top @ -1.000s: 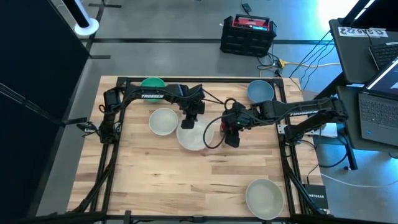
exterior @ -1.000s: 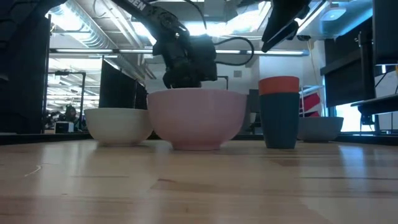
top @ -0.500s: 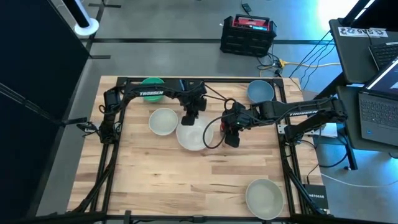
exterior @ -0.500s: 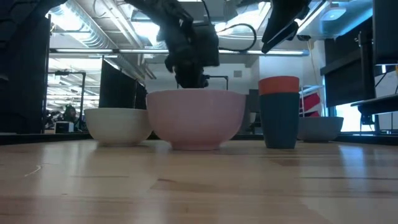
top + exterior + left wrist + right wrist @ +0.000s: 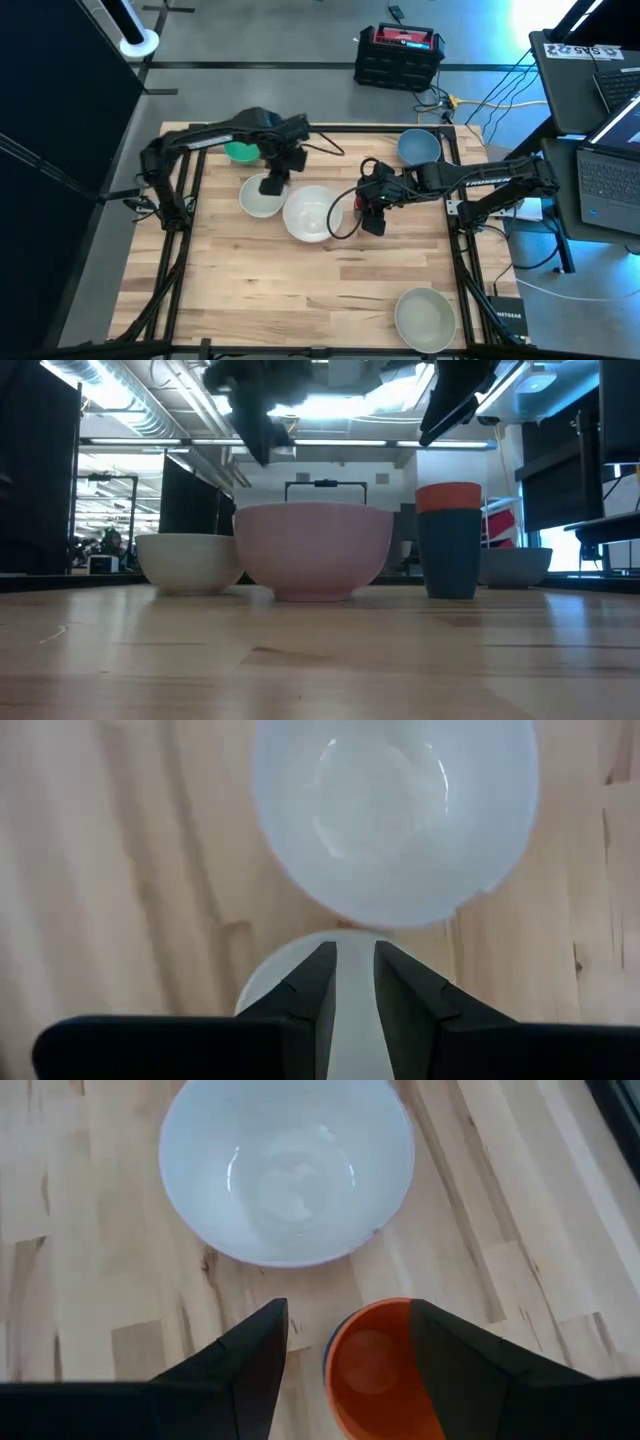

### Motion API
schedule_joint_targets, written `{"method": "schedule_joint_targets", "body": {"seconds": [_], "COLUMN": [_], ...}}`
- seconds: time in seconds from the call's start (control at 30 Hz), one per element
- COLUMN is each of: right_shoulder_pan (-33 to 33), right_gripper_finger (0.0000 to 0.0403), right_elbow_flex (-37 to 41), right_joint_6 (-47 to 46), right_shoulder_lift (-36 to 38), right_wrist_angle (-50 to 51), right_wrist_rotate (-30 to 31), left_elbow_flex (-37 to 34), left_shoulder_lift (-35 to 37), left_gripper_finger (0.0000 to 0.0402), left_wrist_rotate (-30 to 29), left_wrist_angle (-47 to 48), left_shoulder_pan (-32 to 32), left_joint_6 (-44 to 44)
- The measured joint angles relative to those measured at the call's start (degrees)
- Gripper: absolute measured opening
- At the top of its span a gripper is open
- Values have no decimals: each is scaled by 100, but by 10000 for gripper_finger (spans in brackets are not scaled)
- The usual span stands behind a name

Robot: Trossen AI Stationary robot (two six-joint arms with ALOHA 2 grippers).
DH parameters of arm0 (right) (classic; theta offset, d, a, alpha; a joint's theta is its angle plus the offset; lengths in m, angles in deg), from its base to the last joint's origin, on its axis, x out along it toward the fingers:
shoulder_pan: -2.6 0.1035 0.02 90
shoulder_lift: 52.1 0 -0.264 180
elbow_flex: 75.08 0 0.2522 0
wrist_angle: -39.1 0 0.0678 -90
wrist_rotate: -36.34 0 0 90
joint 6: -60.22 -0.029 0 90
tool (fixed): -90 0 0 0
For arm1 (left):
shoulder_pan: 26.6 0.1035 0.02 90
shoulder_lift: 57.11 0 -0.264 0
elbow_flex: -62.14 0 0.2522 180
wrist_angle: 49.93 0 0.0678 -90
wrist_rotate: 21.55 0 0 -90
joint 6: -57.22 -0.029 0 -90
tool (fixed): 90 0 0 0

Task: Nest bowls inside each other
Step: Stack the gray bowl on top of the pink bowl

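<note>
A white bowl point(image 5: 310, 213) stands upright mid-table, with a smaller whitish bowl point(image 5: 258, 199) on its left. My left gripper point(image 5: 272, 181) hangs high over the whitish bowl point(image 5: 345, 970), its fingers a narrow gap apart with nothing between them. A red cup point(image 5: 375, 1365) sits inside a dark blue one point(image 5: 449, 565), to the right of the white bowl point(image 5: 288, 1165). My right gripper point(image 5: 347, 1315) hovers open well above the red cup point(image 5: 448, 495). A green bowl point(image 5: 240, 152) is at the far left, a light blue bowl point(image 5: 418, 147) at the far right, and a large whitish bowl point(image 5: 425, 318) at the near right.
A black frame point(image 5: 320, 128) runs along the table's far and side edges. Cables point(image 5: 340, 215) trail from the right arm over the white bowl's right side. Bare wood point(image 5: 270, 290) lies toward the near left.
My left gripper has risen from the white bowl's far rim and gone toward the table's left, and now hangs over the smaller whitish bowl. The white bowl has stayed where it was.
</note>
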Motion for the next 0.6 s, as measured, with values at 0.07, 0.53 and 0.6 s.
{"method": "schedule_joint_targets", "body": {"seconds": [0.07,0.53,0.6], "right_shoulder_pan": [-37,1701,1987], "right_gripper_finger": [193,193,193], "right_elbow_flex": [0,0,0], "right_joint_6": [20,-550,-660], "right_shoulder_lift": [0,49,56], "right_wrist_angle": [3,1371,1575], "right_wrist_rotate": [-9,-1417,-1629], "left_elbow_flex": [0,0,0], "left_shoulder_lift": [306,1736,1928], "left_gripper_finger": [54,54,54], "left_wrist_rotate": [-42,-329,-367], "left_wrist_angle": [97,733,809], "left_shoulder_pan": [17,-140,-167], "left_joint_6": [71,1245,1411]}}
